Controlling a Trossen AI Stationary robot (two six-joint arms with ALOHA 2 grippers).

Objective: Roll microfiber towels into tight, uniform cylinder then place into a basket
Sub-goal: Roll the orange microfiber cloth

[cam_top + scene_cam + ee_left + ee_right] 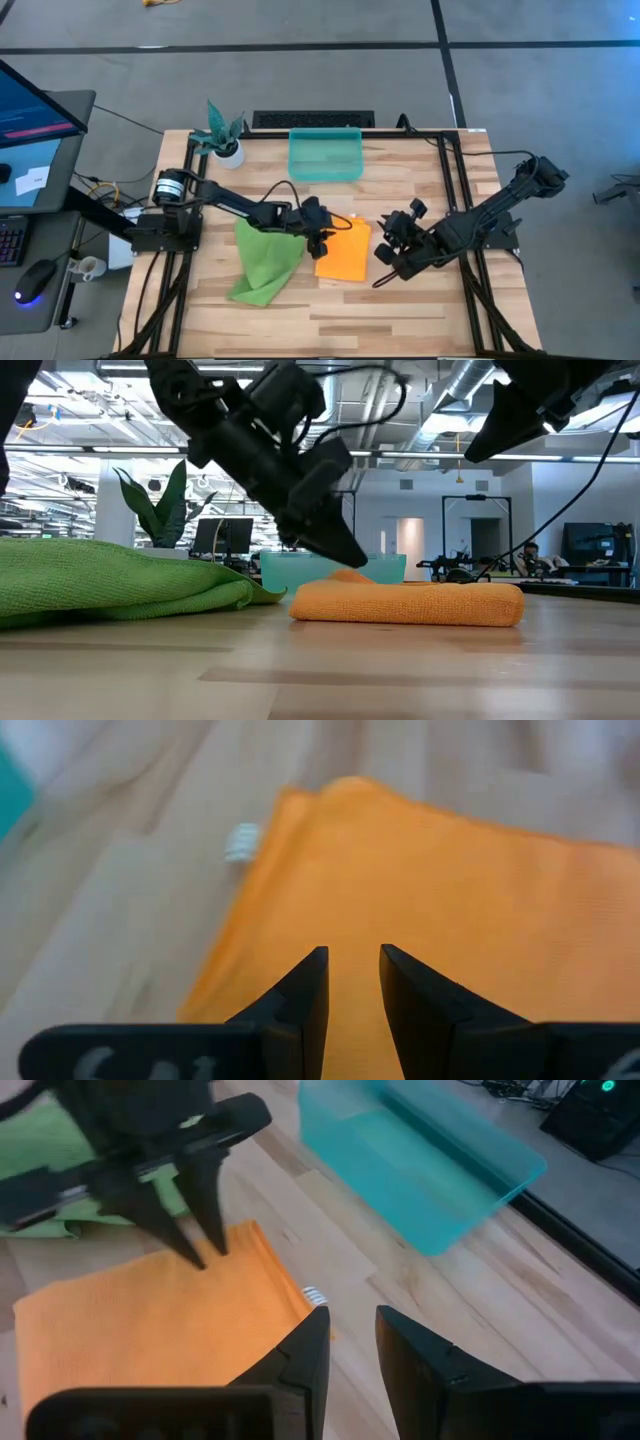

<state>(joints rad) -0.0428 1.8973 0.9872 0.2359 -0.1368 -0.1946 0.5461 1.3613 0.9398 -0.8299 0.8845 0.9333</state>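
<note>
The orange-yellow towel lies folded flat on the table, with a small white tag at its edge. The lime green towel lies crumpled to its left, not touching it. The teal bin stands at the far middle and looks empty. My left gripper points down at the orange towel's far left part, its fingers a narrow gap apart with nothing between them. My right gripper hangs above the table just right of the orange towel, its fingers slightly apart and empty. My left gripper comes at the orange towel from above, slanting from the table's left, with its fingertips at the towel's far left part. I cannot tell whether the tips touch the cloth. The towel lies flat on the table.
A small white pot with a teal plant stands at the far left corner. A black frame rail runs along the table's right side. Bare wood shows in front of both towels.
</note>
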